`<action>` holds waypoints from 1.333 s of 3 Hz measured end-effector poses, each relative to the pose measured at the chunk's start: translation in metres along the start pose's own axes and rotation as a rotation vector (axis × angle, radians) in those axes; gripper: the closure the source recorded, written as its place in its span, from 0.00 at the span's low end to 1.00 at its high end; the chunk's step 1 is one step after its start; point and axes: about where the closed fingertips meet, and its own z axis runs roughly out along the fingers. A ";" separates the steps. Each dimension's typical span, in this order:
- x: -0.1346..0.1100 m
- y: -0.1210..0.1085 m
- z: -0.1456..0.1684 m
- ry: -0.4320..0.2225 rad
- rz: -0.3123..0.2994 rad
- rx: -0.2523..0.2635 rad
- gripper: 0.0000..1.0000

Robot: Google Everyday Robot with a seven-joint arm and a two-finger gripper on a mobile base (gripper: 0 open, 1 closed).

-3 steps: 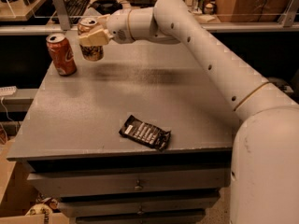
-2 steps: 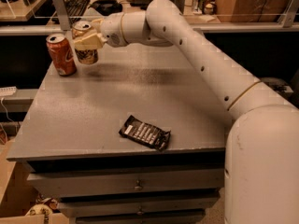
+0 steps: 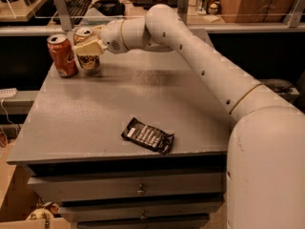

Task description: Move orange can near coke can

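We see the gripper (image 3: 88,48) opening around the orange can (image 3: 89,62), its pale fingers (image 3: 90,47) loosening from the can's middle while the can stays upright. The can sits in the table's (image 3: 95,109) 11 o'clock corner, just beside the coke can (image 3: 62,55) at its 3 o'clock. We cannot tell whether its base touches the top. We judge the goal spot reached, since the cans stand near each other without touching; letting go is under way. The dark snack packet (image 3: 147,135) lies well apart toward 5 o'clock, out of the way.
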 end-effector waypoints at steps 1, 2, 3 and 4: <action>0.002 0.002 0.005 -0.010 0.013 -0.007 0.05; 0.002 0.002 -0.001 -0.009 0.013 0.000 0.00; 0.001 -0.005 -0.026 0.007 -0.005 0.034 0.00; -0.006 -0.032 -0.100 0.076 -0.058 0.159 0.00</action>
